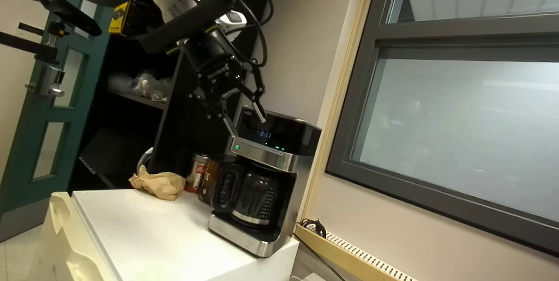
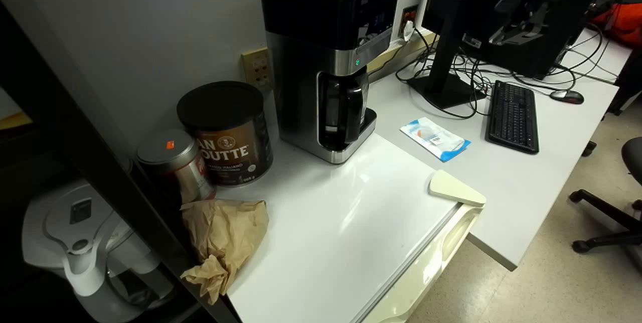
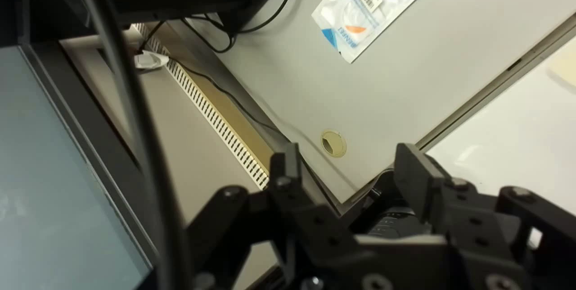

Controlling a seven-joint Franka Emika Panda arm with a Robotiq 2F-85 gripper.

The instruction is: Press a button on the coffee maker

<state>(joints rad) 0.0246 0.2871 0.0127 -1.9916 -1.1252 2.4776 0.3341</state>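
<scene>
The coffee maker (image 1: pixel 275 159) is boxy and black with a silver control band (image 1: pixel 262 152). It stands upright and also shows in an exterior view (image 2: pixel 306 62). Its display is lit, and a green light glows at one end of the band. The dark glass carafe (image 1: pixel 257 193) sits inside; part of it shows low between the fingers in the wrist view (image 3: pixel 393 224). My gripper (image 1: pixel 249 128) is open and empty. Its fingertips overlap the front panel in an exterior view. In an exterior view the gripper (image 2: pixel 500 23) appears apart from the machine, before the monitor.
A brown can (image 2: pixel 225 147), a smaller can (image 2: pixel 190 177) and a paper bag (image 2: pixel 225 232) stand beside the machine on the white top (image 2: pixel 321 243). A desk beyond holds a packet (image 2: pixel 435 137), a keyboard (image 2: pixel 512 115) and a monitor (image 2: pixel 446 37). A dark shelf post (image 2: pixel 95 142) stands nearby.
</scene>
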